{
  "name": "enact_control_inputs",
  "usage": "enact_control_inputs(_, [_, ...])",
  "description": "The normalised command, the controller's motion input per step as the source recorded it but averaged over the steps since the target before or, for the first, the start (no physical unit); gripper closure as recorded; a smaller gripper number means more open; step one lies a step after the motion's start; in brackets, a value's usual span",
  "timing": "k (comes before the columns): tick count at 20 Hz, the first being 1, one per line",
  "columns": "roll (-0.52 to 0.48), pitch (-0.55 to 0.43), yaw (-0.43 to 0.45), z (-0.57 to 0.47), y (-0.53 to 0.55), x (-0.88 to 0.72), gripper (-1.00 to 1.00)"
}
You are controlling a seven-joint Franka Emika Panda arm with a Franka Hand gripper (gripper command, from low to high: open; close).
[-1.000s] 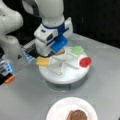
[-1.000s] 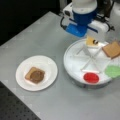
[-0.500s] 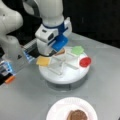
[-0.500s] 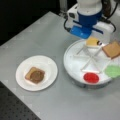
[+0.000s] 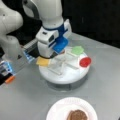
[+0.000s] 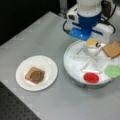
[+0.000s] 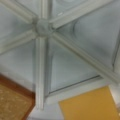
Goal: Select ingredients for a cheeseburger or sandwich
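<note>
End effector points down over the white divided tray, open above the yellow cheese square; arm near vertical.

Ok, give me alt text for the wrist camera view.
Close overhead look into the white divided tray, its ribs meeting at a hub upper left. A yellow cheese square fills the bottom right; a tan bread square sits bottom left. The gripper is not visible.

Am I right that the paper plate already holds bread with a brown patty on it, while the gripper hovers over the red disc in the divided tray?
Not quite. The gripper is at the yellow cheese square, as a front view shows; the red disc sits apart in a compartment on the tray's opposite side. The paper plate does hold bread with a brown patty.
</note>
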Motion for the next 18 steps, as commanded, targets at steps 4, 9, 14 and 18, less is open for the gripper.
enact_control_inputs(4, [0.114,-0.201,-0.017,-0.22,0.21,-0.09,-1.0])
enact_control_inputs(9, [0.101,-0.188,-0.046,-0.22,0.15,-0.05,-1.0])
enact_control_inputs(14, [0.099,-0.171,-0.023,-0.19,0.08,-0.05,-1.0])
enact_control_inputs(18, [0.067,-0.174,-0.003,-0.21,0.06,-0.07,-1.0])
